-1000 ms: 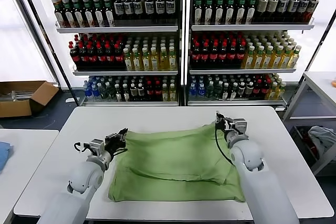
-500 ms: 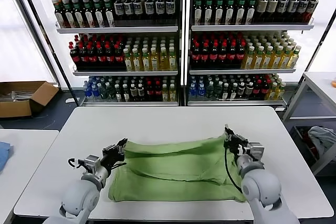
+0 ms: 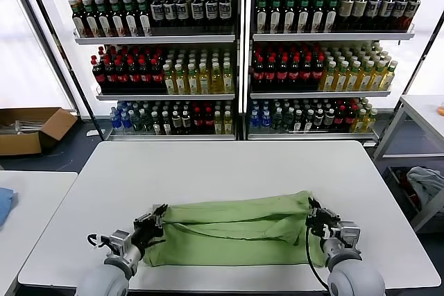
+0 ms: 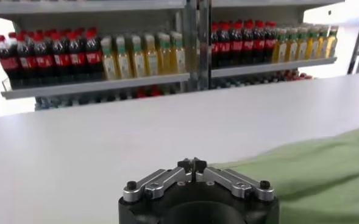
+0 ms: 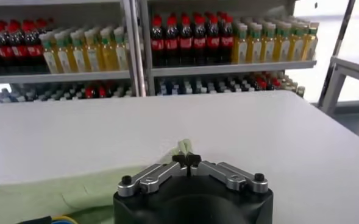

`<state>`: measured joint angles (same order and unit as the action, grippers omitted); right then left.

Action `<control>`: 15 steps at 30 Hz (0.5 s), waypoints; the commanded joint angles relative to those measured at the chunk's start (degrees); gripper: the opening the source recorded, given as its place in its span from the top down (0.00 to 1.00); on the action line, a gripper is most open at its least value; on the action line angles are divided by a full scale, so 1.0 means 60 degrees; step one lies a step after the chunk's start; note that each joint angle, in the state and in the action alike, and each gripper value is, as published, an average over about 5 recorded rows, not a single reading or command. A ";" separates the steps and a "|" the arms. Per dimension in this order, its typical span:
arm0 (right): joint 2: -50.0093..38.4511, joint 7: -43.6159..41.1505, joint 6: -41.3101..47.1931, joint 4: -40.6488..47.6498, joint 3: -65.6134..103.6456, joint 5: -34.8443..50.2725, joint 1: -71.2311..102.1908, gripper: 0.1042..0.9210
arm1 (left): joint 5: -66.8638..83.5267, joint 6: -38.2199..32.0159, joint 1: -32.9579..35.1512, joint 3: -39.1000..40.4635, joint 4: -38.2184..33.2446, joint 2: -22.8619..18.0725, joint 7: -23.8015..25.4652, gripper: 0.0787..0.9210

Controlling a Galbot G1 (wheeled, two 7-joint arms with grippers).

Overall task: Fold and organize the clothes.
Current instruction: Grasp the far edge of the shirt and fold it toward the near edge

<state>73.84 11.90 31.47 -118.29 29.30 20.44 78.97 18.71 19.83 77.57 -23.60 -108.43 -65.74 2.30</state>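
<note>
The clothes show as one light green shirt [image 3: 236, 235], lying folded into a long band near the table's front edge. My left gripper [image 3: 158, 214] is shut on the shirt's upper layer at its left end. In the left wrist view the left gripper [image 4: 192, 164] has its fingertips pressed together, with the green cloth [image 4: 313, 164] running off beside them. At the right end my right gripper [image 3: 311, 214] is shut on the shirt's other corner. A tuft of green cloth [image 5: 184, 146] pokes out past the tips of the right gripper [image 5: 186, 159].
The white table [image 3: 208, 164] stretches bare behind the shirt. Shelves of bottles [image 3: 236, 67] stand beyond its far edge. A cardboard box [image 3: 31, 128] lies on the floor at the left. Another white table [image 3: 423, 112] stands to the right.
Both grippers have drawn back toward the table's front edge, carrying the shirt's far edge over its near half. The shirt has gone from a broad spread to a narrow band.
</note>
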 commanded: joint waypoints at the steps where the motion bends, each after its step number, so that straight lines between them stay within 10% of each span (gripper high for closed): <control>1: 0.0053 0.0049 -0.0047 0.0253 0.0072 -0.0226 0.0608 1.00 | -0.0482 -0.0121 0.0554 -0.0013 0.0175 -0.0280 0.0113 0.99; 15: 0.0172 0.0114 -0.0173 0.1111 -0.0025 -0.0428 0.0598 1.00 | -0.0662 -0.0301 0.0408 0.0040 0.0305 -0.0395 0.0122 0.99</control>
<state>74.62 12.47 30.43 -113.74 29.22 18.35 81.53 15.71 18.78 79.42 -23.39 -106.97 -67.65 3.02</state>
